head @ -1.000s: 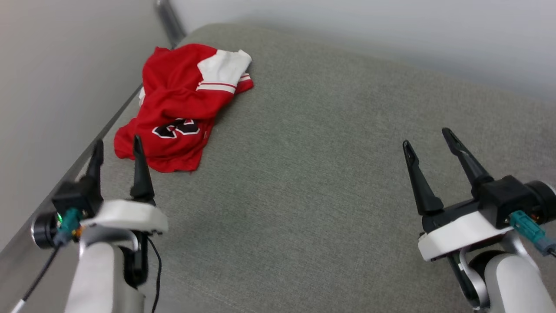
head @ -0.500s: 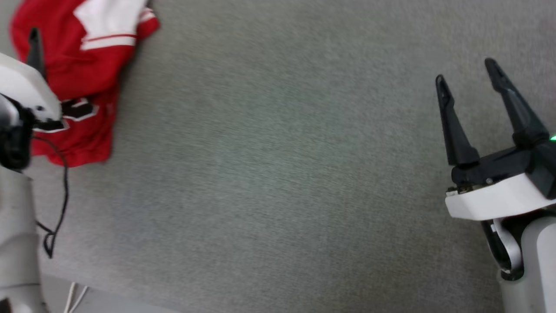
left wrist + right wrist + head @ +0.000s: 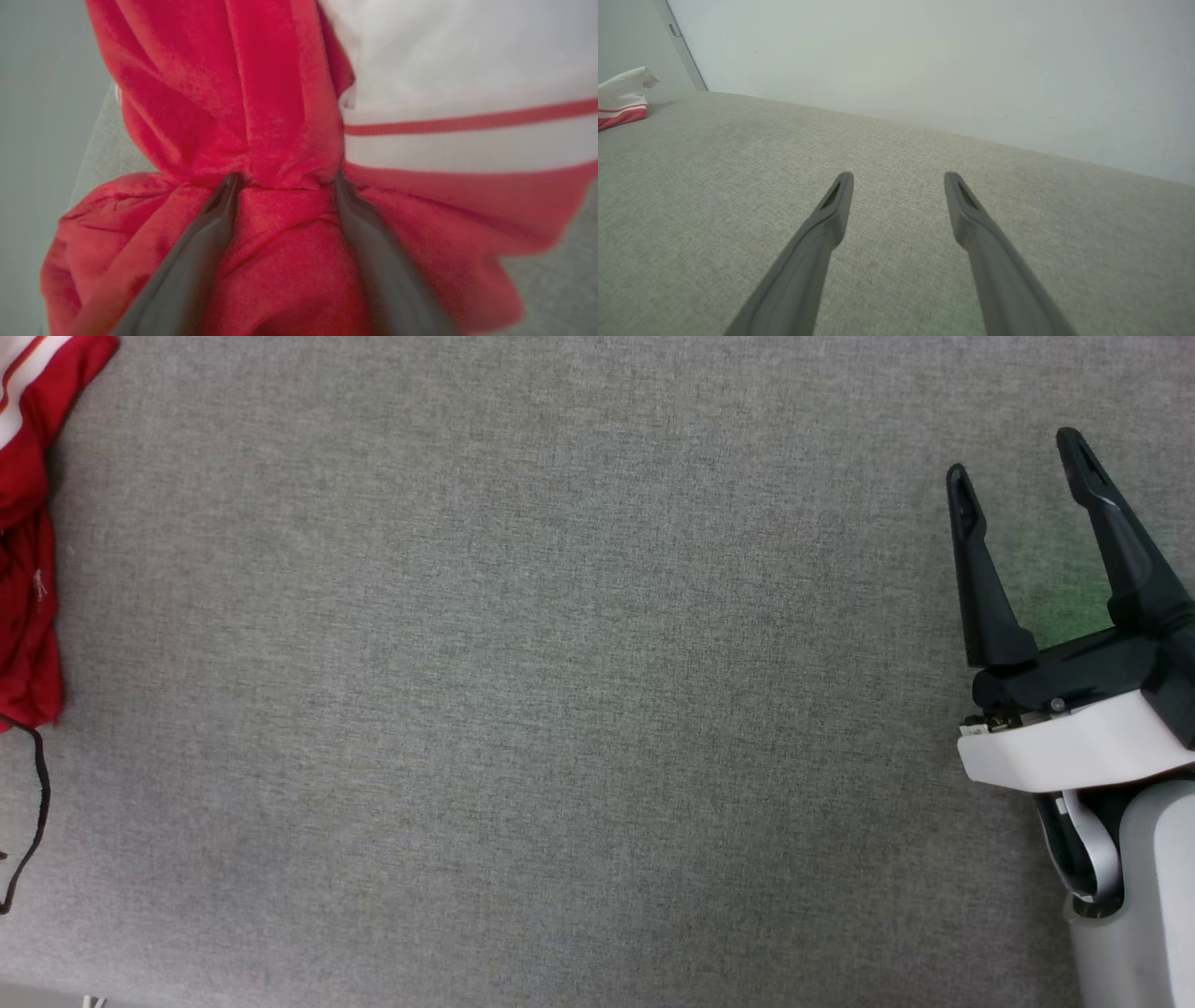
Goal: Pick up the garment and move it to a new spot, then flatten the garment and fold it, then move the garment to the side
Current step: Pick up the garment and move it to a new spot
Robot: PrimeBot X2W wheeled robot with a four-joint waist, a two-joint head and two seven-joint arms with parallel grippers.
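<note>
The red jersey (image 3: 23, 569) lies crumpled at the left edge of the grey fabric-covered surface (image 3: 560, 691), toward its far corner where the pale wall (image 3: 924, 70) meets a dark upright strip (image 3: 684, 51). In the head view only the garment's right margin shows, a red fold with a bit of white striped trim at the top, and a thin black cable (image 3: 42, 784) loops down just below its hem, against the surface's left edge. In the left wrist view the left claw (image 3: 285, 179) has its two dark fingers spread wide with both tips pressed into the jersey (image 3: 280, 116); a soft ridge of red cloth bulges up between them without being pinched, and creases radiate from each tip. The white trim panel (image 3: 467, 70), crossed by thin red stripes, lies just beside the finger on that view's right, and the bunched fabric hides the surface beneath the tips, so grey weave shows only at the garment's outer edges. The right claw (image 3: 1018, 457) hangs over the right part of the surface, well apart from the jersey, its fingers wide and holding nothing, with a faint green glow (image 3: 1064, 579) on the weave between them and its pale forearm (image 3: 1130, 896) below. In the right wrist view the right claw (image 3: 899, 177) points across the surface toward the wall, and the jersey (image 3: 621, 100) sits far off at the surface's left side as a small heap, white on top and red beneath.
</note>
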